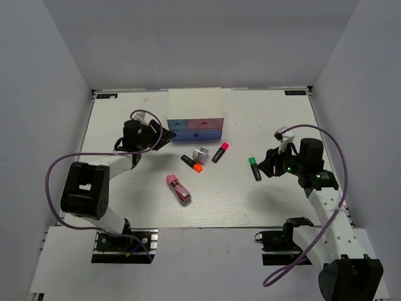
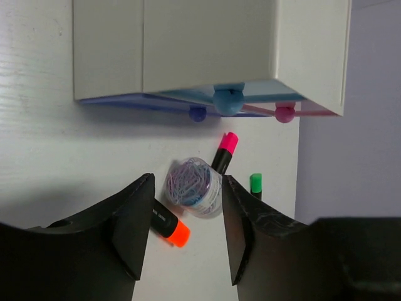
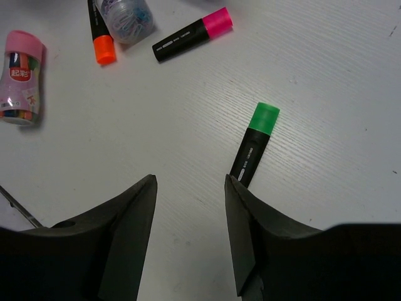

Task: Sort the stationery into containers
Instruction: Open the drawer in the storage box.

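Observation:
The white mini cabinet [image 1: 194, 101] stands at the back middle, with its blue drawer [image 1: 178, 124], pink drawer [image 1: 207, 123] and wider blue-purple drawer [image 1: 199, 134] all shut. In front lie the orange-capped marker [image 1: 192, 163], a small jar of purple clips [image 1: 200, 153], the pink-capped marker [image 1: 220, 152], the green-capped marker [image 1: 254, 168] and the pink translucent piece [image 1: 178, 188]. My left gripper [image 1: 164, 141] is open and empty, left of the cabinet front; in its wrist view [image 2: 187, 213] the jar [image 2: 194, 186] lies beyond the fingertips. My right gripper [image 1: 266, 164] is open, just right of the green marker [image 3: 255, 144].
Grey walls close in the white table [image 1: 138, 200] on the left, right and back. The cabinet's drawer knobs [image 2: 228, 101] face the left wrist camera. In the right wrist view the pink marker [image 3: 193, 34], orange marker [image 3: 100, 34] and pink piece [image 3: 22, 78] lie farther off.

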